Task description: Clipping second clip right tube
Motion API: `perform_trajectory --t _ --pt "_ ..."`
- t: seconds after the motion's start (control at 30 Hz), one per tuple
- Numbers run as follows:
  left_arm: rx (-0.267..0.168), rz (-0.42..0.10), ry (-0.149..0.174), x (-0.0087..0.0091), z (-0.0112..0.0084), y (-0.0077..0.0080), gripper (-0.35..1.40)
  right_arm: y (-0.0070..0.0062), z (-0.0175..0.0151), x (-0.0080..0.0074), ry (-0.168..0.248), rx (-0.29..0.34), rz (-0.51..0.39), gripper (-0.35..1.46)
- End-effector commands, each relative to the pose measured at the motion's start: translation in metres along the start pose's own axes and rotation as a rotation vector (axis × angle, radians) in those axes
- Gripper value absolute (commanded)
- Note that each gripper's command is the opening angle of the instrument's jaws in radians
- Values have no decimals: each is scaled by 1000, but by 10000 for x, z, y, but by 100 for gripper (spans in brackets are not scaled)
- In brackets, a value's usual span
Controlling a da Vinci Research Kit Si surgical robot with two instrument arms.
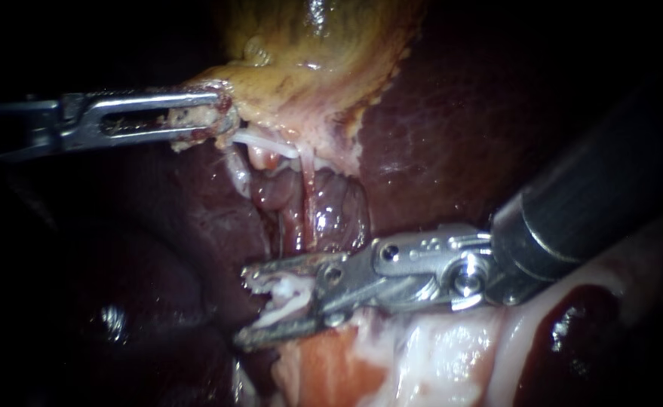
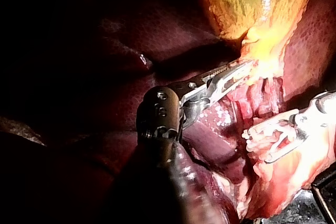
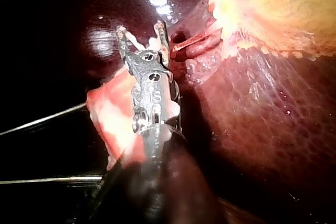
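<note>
Clip [image 1: 284, 295], white, sits lower centre in the endoscope view, pinched in the right instrument's [image 1: 243, 307] hand, below the right tube [image 1: 306, 200]. Upper left, the left instrument's [image 1: 214, 117] hand pinches the gallbladder [image 1: 308, 68]. Left wrist view: clip [image 2: 265, 137] beside the tubes [image 2: 252, 100]. Right wrist view: clip [image 3: 140, 41] just short of the tubes [image 3: 191, 45].

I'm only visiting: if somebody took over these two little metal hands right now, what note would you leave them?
Left instrument: jaws shut on the lower edge of the gallbladder, pulling it aside.
Right instrument: jaws hold a white clip between them, below the tubes and not touching them.
Right tube: runs down from the gallbladder over the liver.
Done: clip loaded, gallbladder held.
Left: bring the clip around the right tube and close it.
</note>
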Motion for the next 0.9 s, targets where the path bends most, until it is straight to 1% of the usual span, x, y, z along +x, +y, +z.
perform_trajectory --t 0.03,0.23,0.37,0.5,0.63,0.77,0.9 --pt "-1 0 0 0 0 0 -35 0 0 0 0 0 0 44" --pt "-3 -3 -2 6 -6 2 -35 -2 -6 3 1 3 2 46" --pt "-7 -7 -2 12 -11 4 -35 -5 -20 13 3 11 8 48" --pt "-9 -8 -1 14 -15 5 -35 -7 -44 28 7 25 35 48" --pt "-14 -8 0 13 -18 5 -35 -7 -72 37 10 40 49 48" --pt "-13 -9 0 15 -20 6 -35 -6 -96 40 10 56 77 46" --pt "-15 -10 2 16 -22 7 -35 -1 -107 35 12 53 89 46"
